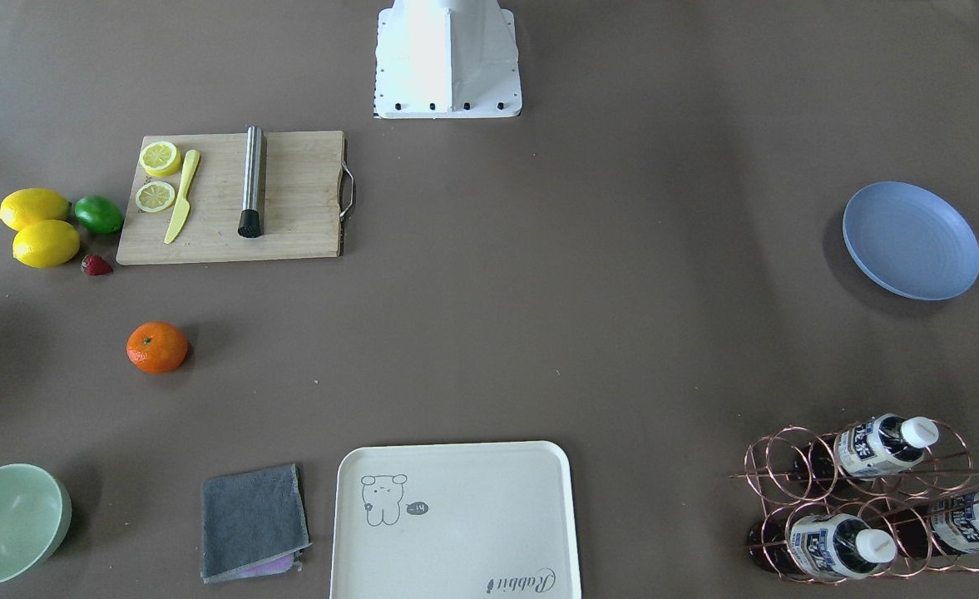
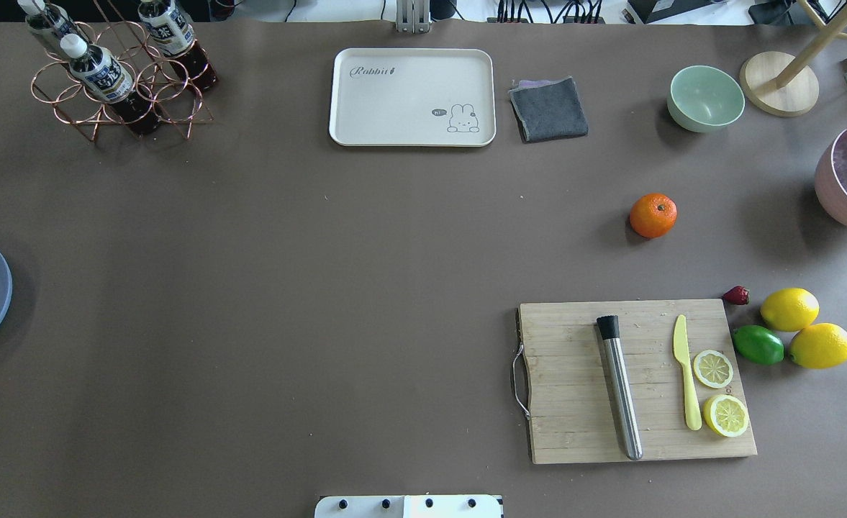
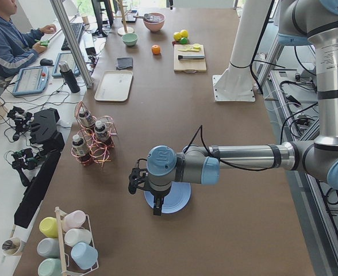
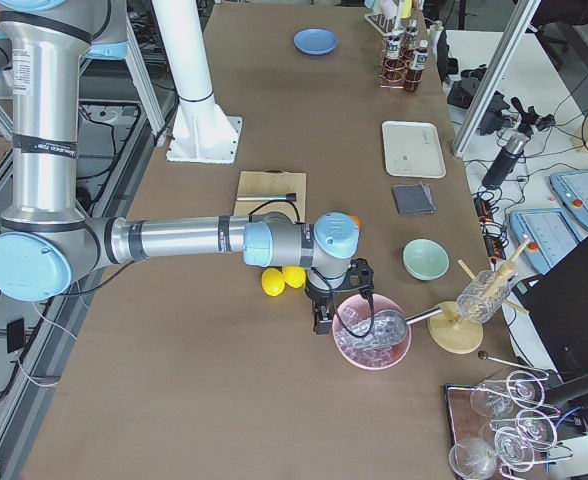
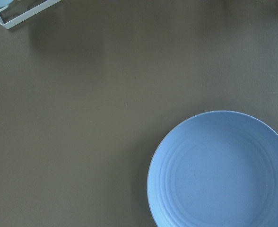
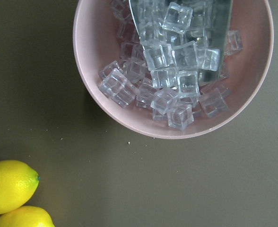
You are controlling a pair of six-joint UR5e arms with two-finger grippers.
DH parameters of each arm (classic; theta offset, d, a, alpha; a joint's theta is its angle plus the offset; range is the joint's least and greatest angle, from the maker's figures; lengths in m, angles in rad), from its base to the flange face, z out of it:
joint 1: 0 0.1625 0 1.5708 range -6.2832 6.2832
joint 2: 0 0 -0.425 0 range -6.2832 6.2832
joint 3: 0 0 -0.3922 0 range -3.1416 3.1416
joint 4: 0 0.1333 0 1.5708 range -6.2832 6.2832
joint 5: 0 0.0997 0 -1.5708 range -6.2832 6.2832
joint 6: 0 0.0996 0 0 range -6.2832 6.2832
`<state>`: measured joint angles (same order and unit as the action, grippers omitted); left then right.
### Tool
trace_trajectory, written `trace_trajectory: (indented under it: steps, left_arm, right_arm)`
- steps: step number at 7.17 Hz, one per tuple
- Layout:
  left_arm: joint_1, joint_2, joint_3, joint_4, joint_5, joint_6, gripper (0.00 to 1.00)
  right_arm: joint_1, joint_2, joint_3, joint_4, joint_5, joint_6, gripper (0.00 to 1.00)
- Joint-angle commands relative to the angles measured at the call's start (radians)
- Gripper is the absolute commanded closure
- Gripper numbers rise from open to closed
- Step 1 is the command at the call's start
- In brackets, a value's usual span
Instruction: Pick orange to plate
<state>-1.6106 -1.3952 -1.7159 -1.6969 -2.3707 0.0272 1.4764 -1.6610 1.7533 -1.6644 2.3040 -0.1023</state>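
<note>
Near plate (image 3: 179, 198), left pincer (image 3: 157, 209), opening unclear

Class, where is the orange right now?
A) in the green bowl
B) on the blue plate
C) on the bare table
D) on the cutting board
C: the orange lies on the bare table, touching nothing else.

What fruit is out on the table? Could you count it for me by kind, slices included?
orange: 1
whole lemons: 2
lime: 1
strawberry: 1
lemon slices, on the cutting board: 2
Total: 7 pieces of fruit
</note>
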Motion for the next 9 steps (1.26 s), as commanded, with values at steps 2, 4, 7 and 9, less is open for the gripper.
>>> trace_trajectory:
  steps: [2, 4, 7, 9]
  left_arm:
    - [0.000, -0.015, -0.011, -0.010, 0.004, -0.007, 0.02]
    - [-0.037, -0.022, -0.014, -0.056, -0.001, -0.009, 0.02]
    - [-0.043, -0.101, 0.039, -0.162, 0.016, -0.019, 0.02]
    - [-0.043, -0.081, 0.056, -0.216, 0.010, -0.007, 0.02]
  right_arm:
    - [-0.001, 0.001, 0.000, 0.000, 0.000, -0.005, 0.00]
    - [-0.001, 0.007, 0.006, 0.043, 0.008, 0.004, 0.00]
    - [-0.001, -0.009, -0.006, 0.217, 0.005, 0.006, 0.00]
    - [-0.001, 0.000, 0.003, 0.229, 0.008, 0.033, 0.00]
